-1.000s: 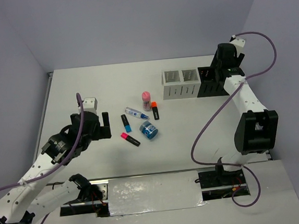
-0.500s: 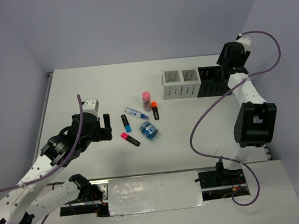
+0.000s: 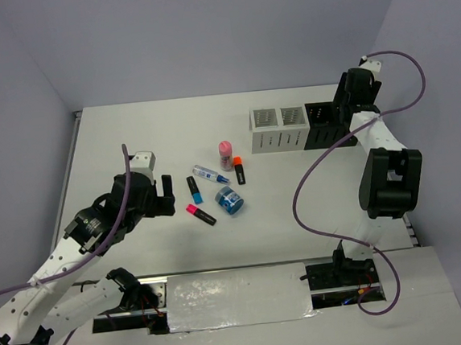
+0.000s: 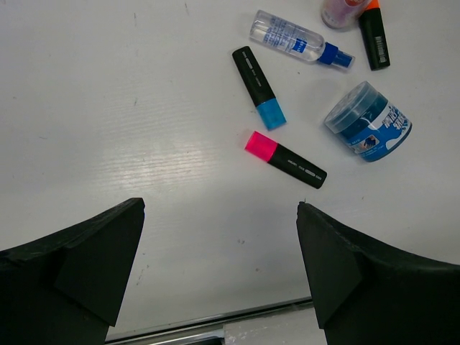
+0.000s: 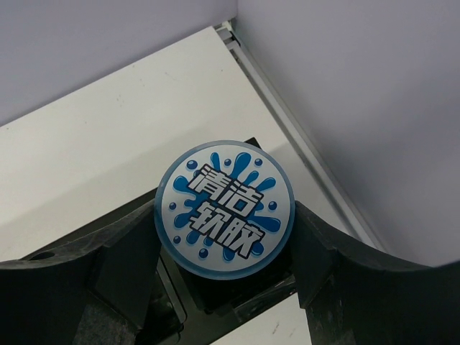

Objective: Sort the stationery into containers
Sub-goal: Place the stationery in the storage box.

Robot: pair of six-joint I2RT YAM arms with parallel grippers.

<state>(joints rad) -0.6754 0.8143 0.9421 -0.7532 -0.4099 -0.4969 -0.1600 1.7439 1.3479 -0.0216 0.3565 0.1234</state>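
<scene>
**Item 1.** Right gripper (image 5: 223, 243): fingers closed on the sides of a round blue jar (image 5: 224, 213) (printed lid facing the wrist camera). It holds the jar in the air over the black end of the container row. Which black box lies beneath cannot be told.

**Item 2.** Left gripper (image 4: 219, 210): jaws spread wide, holding nothing, above bare table (image 4: 108, 108) beside the loose stationery.

**Item 3.** Loose on the table, clustered:
- pink-capped highlighter (image 4: 285, 159)
- blue-capped highlighter (image 4: 259, 88)
- clear spray bottle with a blue cap (image 4: 298, 38)
- second blue jar (image 4: 366, 122) (lying on its side)
- orange-capped highlighter (image 4: 374, 39)
- pink-capped bottle (image 3: 225, 151), just beside the orange cap

**Item 4.** Containers, one row at the far right: outer white box (image 3: 266, 139), inner white box (image 3: 294, 137), then the black boxes (image 3: 321, 132), the end one partly hidden by the right arm.
</scene>
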